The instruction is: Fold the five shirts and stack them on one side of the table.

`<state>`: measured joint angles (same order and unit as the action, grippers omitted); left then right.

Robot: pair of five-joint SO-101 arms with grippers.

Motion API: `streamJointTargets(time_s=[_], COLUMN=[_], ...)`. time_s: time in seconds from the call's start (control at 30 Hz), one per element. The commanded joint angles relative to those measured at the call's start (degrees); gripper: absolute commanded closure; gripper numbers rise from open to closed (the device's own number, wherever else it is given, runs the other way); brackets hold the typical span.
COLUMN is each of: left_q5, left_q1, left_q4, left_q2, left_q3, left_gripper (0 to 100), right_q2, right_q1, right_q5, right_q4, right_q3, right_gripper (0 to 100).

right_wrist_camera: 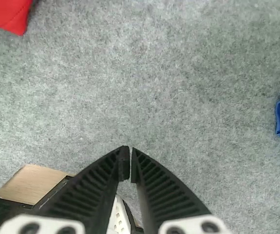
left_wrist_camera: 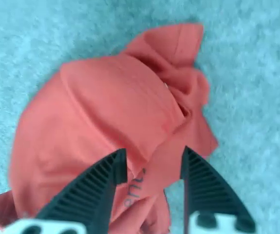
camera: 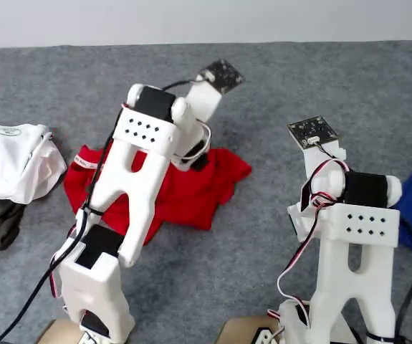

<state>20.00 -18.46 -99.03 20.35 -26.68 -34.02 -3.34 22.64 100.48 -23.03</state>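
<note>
Over the crumpled red shirt (left_wrist_camera: pixel 101 117), the left gripper (left_wrist_camera: pixel 153 155), jaws apart.

left gripper (left_wrist_camera: pixel 152 160): jaws apart, over crumpled red shirt (left_wrist_camera: pixel 105 122) | shirt lies on grey carpet (left_wrist_camera: pixel 256 73)

L tool (left_wrist_camera: pixel 153 155) part open, R tool (right_wrist_camera: pixel 130 151) pinched closed.
</note>
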Motion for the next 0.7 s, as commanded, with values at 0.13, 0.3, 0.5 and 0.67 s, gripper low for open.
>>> streamJointTargets(time_s=[0.13, 0.3, 0.5, 0.67], left_q5=[1.76, 1.76, 1.76, 1.76], left_q1=[-1.41, -1.41, -1.76, -4.66], left_q4=[5.63, 8.00, 9.67, 10.29], left_q2=[3.87, 7.91, 10.81, 11.34], left_q3=[4.79, 4.62, 4.62, 4.70], left_gripper=[81, 81, 81, 81], right_q2=[-1.36, -1.36, -1.54, -1.45], right_q1=[0.40, 0.40, 0.40, 0.40], right_q5=[-0.26, -0.26, -0.26, -0.26], right_q4=[2.24, 2.24, 2.24, 2.07], right_q3=[0.35, -0.09, -3.52, -3.43], right_gripper=[98.7, 98.7, 98.7, 98.7])
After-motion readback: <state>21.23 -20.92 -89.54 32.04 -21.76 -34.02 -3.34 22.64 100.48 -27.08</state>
